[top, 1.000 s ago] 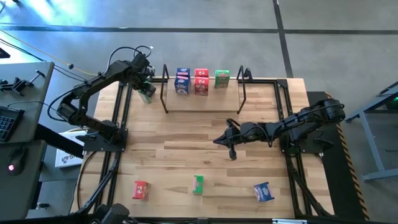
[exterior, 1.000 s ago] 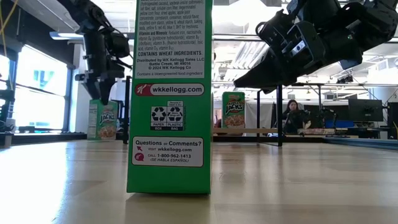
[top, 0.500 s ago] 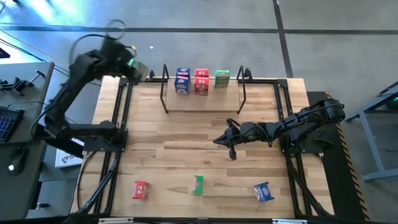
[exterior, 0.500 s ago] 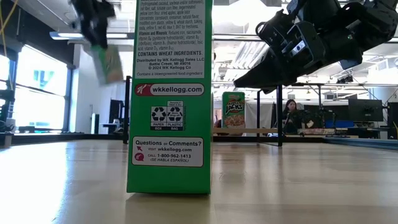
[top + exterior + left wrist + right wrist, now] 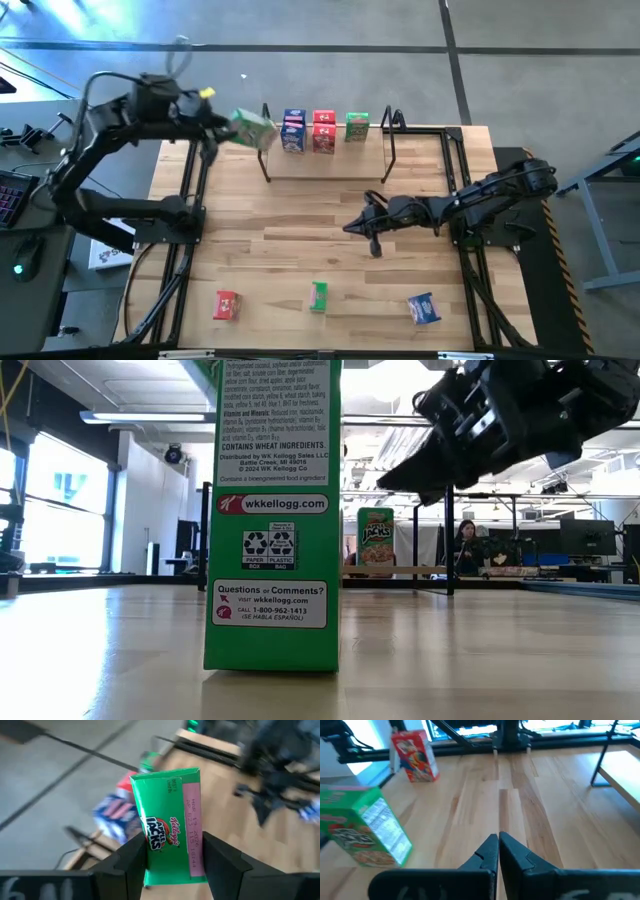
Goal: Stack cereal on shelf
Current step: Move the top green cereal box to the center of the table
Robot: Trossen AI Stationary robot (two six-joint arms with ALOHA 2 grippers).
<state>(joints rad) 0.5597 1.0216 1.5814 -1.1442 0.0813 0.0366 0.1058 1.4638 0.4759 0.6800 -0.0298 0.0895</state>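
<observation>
My left gripper [image 5: 232, 124] is shut on a green cereal box [image 5: 170, 835], high above the table's far left corner, just left of the shelf [image 5: 325, 166]. The shelf is a light board between black wire ends. On it stand two blue boxes [image 5: 293, 132], two red boxes [image 5: 323, 131] and a green box [image 5: 356, 126]. Along the near edge a red box [image 5: 227, 305], a green box [image 5: 318, 296] and a blue box [image 5: 424, 308] rest on the table. My right gripper [image 5: 352, 226] hovers shut over mid-table. My left gripper pinches the green box between its two fingers [image 5: 131, 857], on two opposite faces at the box's end nearest the wrist [image 5: 150, 870]. The box sticks out forward past the fingertips toward the shelf, a narrow printed face up. It is lifted clear of everything.
Black frame rails run along the table's left side [image 5: 190, 200] and right side [image 5: 462, 200]. The near green box fills the low view [image 5: 272, 510]. Bare planks lie between the shelf and the near row. A person sits far behind the table [image 5: 468, 540].
My left gripper has risen from the table's far left corner with the green box, and has swung toward the shelf's left end while tipping up toward level. The box, standing on the table a second ago, is now lifted clear and lies over.
</observation>
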